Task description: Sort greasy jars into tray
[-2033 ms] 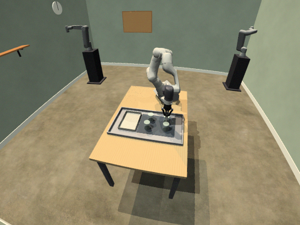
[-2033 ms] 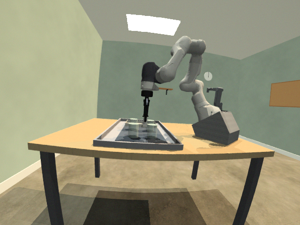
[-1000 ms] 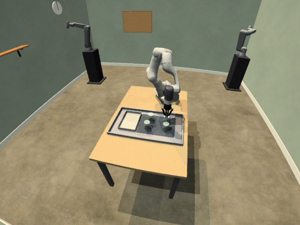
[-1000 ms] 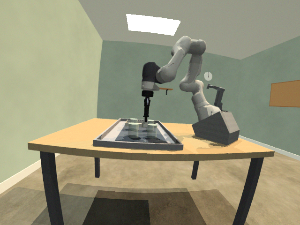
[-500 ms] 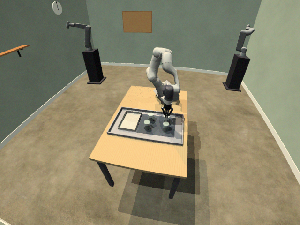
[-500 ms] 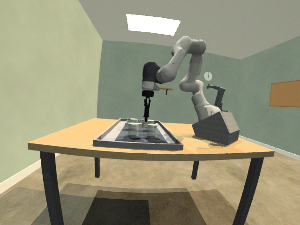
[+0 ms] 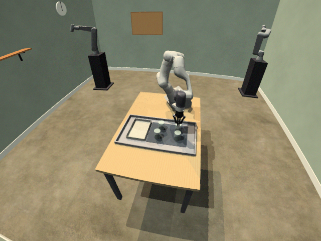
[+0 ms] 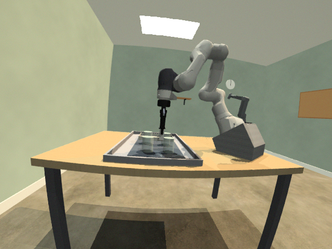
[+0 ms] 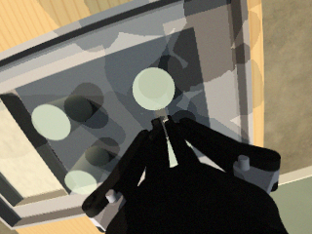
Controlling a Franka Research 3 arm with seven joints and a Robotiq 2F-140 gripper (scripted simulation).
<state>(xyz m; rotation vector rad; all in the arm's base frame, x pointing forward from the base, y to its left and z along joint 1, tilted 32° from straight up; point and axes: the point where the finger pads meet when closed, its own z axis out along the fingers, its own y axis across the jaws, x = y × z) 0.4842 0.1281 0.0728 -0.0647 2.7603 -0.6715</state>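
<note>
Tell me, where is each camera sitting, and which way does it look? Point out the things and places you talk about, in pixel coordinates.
Top: high across the table (image 7: 153, 165) (image 8: 80, 144), looking down and back toward the robot; shows its arm (image 7: 178, 62) (image 8: 199, 64) and end effector (image 7: 178, 125) (image 8: 161, 134) (image 9: 161, 113).
Exterior: low beside the table, at the mat's (image 7: 153, 138) (image 8: 135, 151) (image 9: 127, 63) end, looking across toward the cream tray (image 7: 140, 129) (image 8: 140, 138) (image 9: 15, 141); shows the arm from the side.
Wrist: on the hand, looking down past its black fingers.
Top and exterior both show the whole arm; all three share mat and end effector.
</note>
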